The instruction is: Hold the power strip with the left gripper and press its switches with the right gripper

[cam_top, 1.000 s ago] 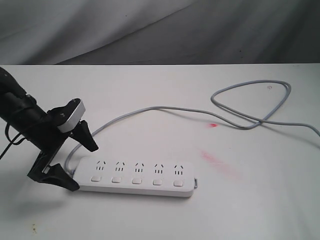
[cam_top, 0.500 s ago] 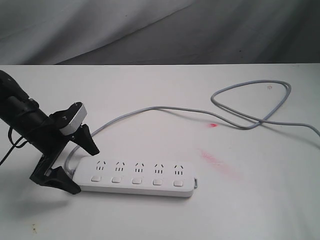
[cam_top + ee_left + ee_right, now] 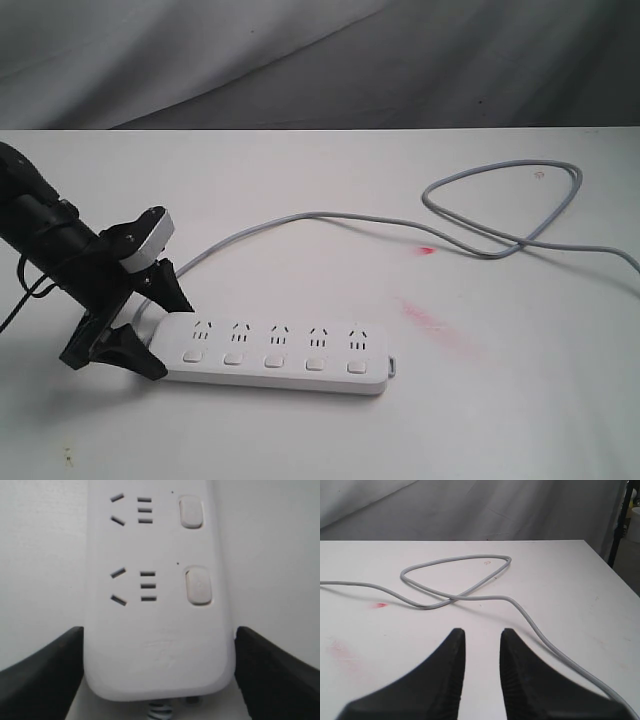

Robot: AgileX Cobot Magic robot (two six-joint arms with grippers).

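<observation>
The white power strip [image 3: 275,352] lies flat near the table's front, its five switches [image 3: 271,361] in a row along the near side. My left gripper [image 3: 168,335] straddles the strip's cord end, one black finger against each long side. In the left wrist view the power strip [image 3: 155,605] fills the space between both fingers [image 3: 45,675], and the left gripper [image 3: 159,632] is shut on it; two switches [image 3: 198,585] show. The right gripper [image 3: 482,632] is out of the exterior view. It hovers open over bare table, with nothing between its fingers.
The grey cord [image 3: 330,217] runs back from the strip and loops at the right rear [image 3: 455,597]. Red smears [image 3: 430,320] mark the white table right of the strip. A grey cloth backdrop [image 3: 300,60] hangs behind the table's far edge.
The left gripper's fingers have drawn together around the cord end of the strip, from wide apart to touching both sides. The strip and cord have not moved.
</observation>
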